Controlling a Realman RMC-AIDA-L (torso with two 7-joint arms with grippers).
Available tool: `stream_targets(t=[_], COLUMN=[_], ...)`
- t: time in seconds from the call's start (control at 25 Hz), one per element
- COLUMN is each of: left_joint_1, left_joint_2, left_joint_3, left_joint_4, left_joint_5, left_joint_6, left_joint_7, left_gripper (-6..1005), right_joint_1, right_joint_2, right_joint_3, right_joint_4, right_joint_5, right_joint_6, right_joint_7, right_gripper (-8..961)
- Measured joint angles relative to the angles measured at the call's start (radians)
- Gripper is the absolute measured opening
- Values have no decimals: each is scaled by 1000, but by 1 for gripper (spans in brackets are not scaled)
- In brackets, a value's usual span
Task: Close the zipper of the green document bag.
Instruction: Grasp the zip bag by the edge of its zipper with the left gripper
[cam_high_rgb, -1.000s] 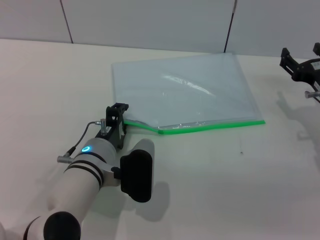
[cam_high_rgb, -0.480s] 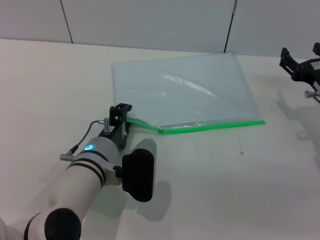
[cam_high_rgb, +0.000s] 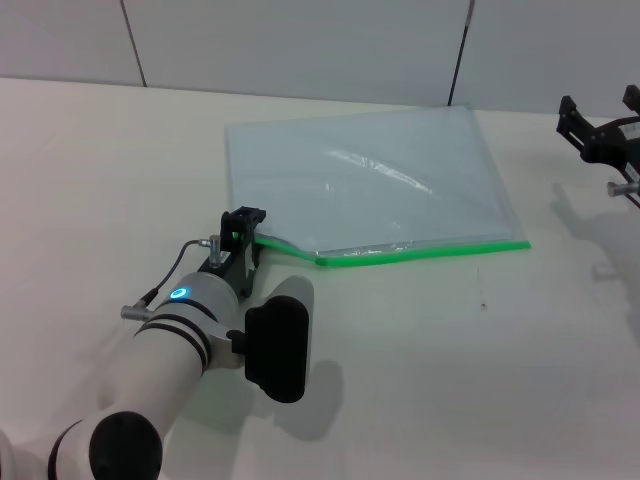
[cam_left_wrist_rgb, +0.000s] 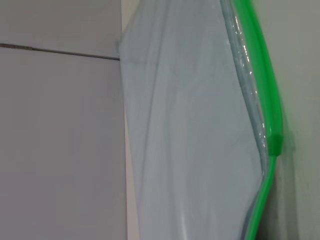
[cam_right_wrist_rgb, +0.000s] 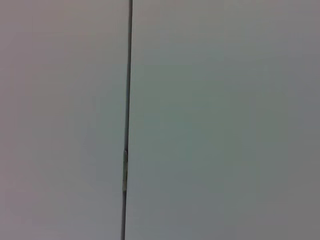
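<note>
Right, green document bag (cam_high_rgb: 365, 185) lies flat on the table (cam_high_rgb: 90, 170), zipper (cam_high_rgb: 425, 252) running along its near long edge, the one facing the robot. Left gripper (cam_high_rgb: 243, 222) sits at the bag's near-left corner, right at the zipper's end; can't tell whether its fingers are clamped on anything or loose. Left wrist view shows the green strip with a thicker green slider (cam_left_wrist_rgb: 275, 145) partway along it, and the strip bends there. Right gripper (cam_high_rgb: 600, 125) is parked well off the bag's far-right corner, above the table; it's open and empty.
</note>
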Motion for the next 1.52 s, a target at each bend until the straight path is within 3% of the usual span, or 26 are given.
stream_targets(t=[0.92,1.12,1.36,1.52], left_joint_1=[-4,-5,-3,1], left_joint_2=[-1,-1,-1,-2], left_joint_3=[-20,-21,-21,-22], left_joint_4=[-7,-5,-9,-10], left_joint_5=[-3,-4,-5,-4], left_joint_6=[9,16,36,47], left_joint_7=[1,7,0,-31], left_gripper=[370,195,58,63], right_joint_1=[-3,-5,-6,-7], right_joint_2=[0,0,0,-1], right_joint_3=[-17,-45,-85,-111], right_joint_4=[0,12,24,41], right_joint_5=[-2,-2,-2,-2], right_joint_6=[-1,-4,-9,-9], right_joint_7=[0,1,1,4], right_gripper=[862,861,861,861])
